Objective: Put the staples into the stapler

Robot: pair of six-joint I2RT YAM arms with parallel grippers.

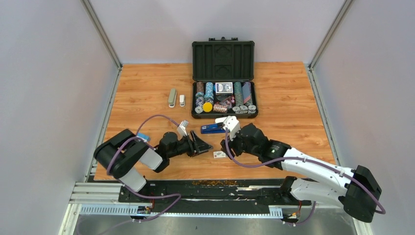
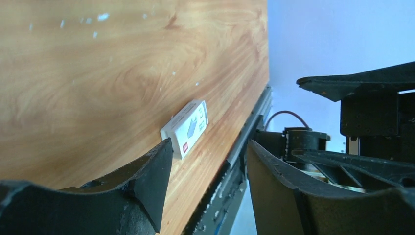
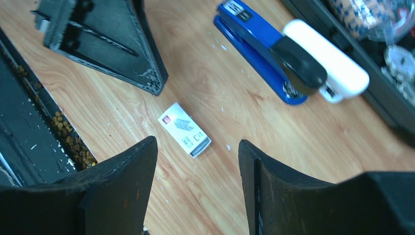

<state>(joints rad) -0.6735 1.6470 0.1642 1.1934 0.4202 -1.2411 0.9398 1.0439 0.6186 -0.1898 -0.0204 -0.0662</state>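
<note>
The blue stapler (image 1: 212,129) lies closed on the wooden table in front of the chip case; it also shows in the right wrist view (image 3: 254,39). No loose block of staples shows. A tiny white box with a red mark (image 1: 219,154) lies near the table's front edge, with a grey edge at its open end (image 3: 198,148). My left gripper (image 1: 201,145) is open and empty just left of the box (image 2: 188,127). My right gripper (image 1: 226,145) is open and empty, hovering just right of the box (image 3: 183,128).
An open black case (image 1: 223,59) holding poker chips and cards stands at the back. A grey-olive stapler (image 1: 172,97) and a small white stapler (image 1: 182,100) lie to its left. A white and black rounded object (image 3: 328,73) lies against the blue stapler's end. The table's front edge rail (image 1: 213,182) holds brown crumbs.
</note>
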